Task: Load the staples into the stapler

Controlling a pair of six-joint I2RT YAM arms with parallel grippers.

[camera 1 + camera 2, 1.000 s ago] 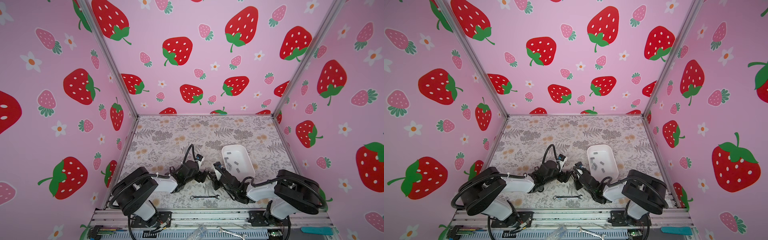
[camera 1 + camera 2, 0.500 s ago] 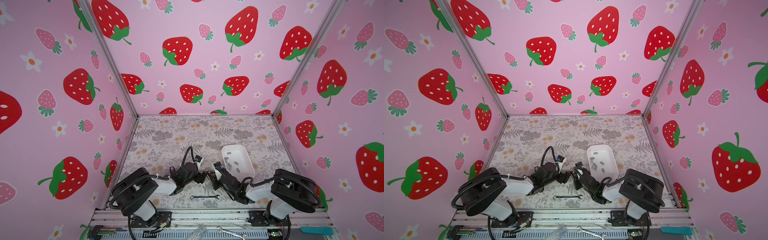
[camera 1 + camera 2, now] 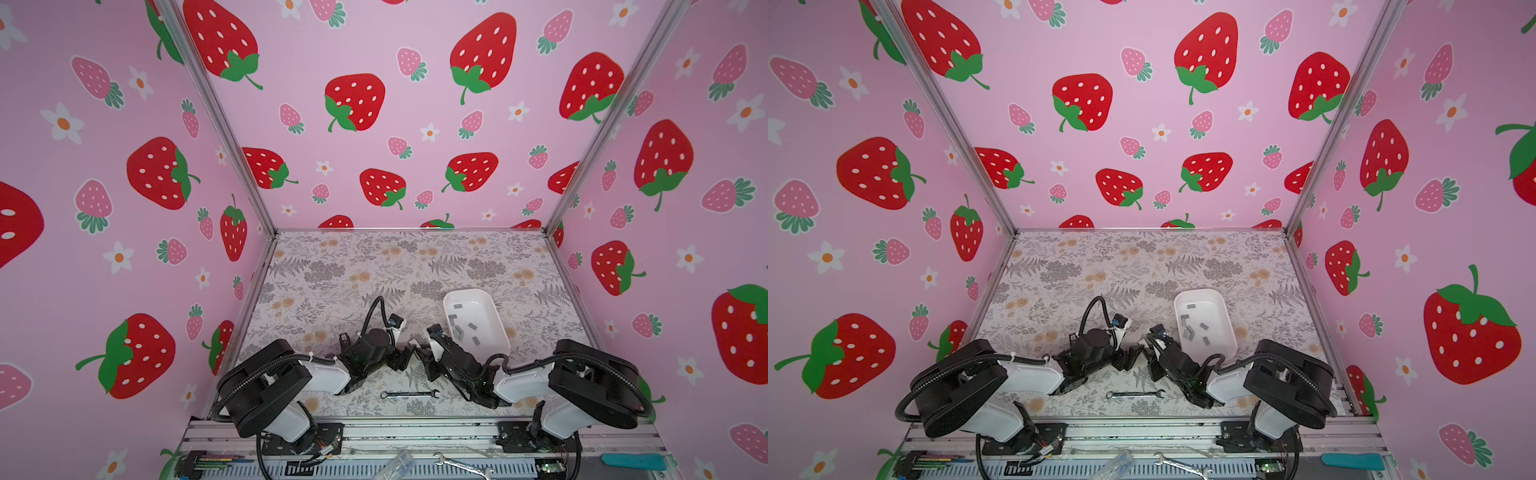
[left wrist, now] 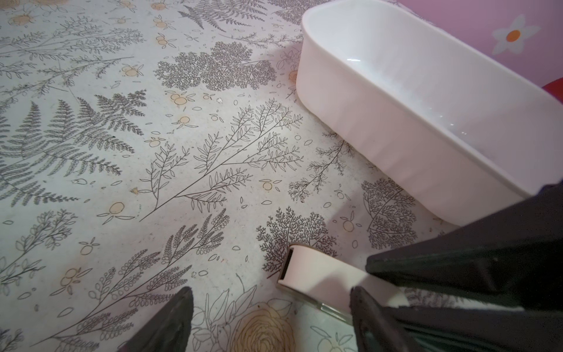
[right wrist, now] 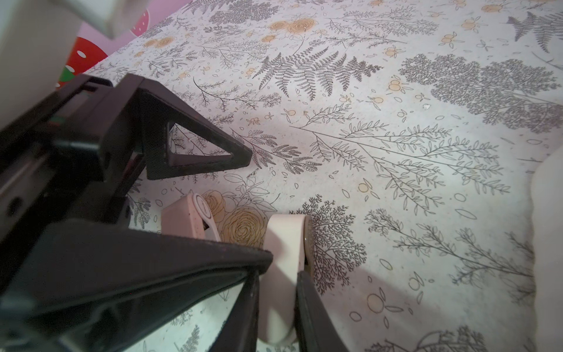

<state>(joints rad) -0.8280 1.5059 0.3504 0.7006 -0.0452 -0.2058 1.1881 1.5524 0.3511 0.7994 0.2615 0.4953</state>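
The stapler (image 5: 285, 240) is small and pale pink and lies low over the table at the front centre. My right gripper (image 5: 278, 292) is shut on one pink arm of it. A second pink part (image 5: 187, 218) sticks out beside my left gripper's finger (image 5: 198, 152). In the left wrist view the stapler (image 4: 316, 274) shows a metal rail along one edge. My left gripper (image 4: 271, 317) stands open next to it, one finger (image 4: 371, 320) close against that rail. The staples (image 3: 458, 331) (image 3: 1190, 330), several grey strips, lie in the white tray (image 3: 478, 301).
The white tray (image 3: 1214, 307) (image 4: 396, 100) stands just beyond my right gripper (image 3: 422, 353). A silver wrench (image 3: 409, 394) (image 3: 1133, 395) lies on the table in front of both grippers. My left gripper (image 3: 405, 357) nearly meets the right one. Pink walls close in three sides.
My left wrist has shifted very slightly leftward. The right arm and its hold on the stapler look the same.
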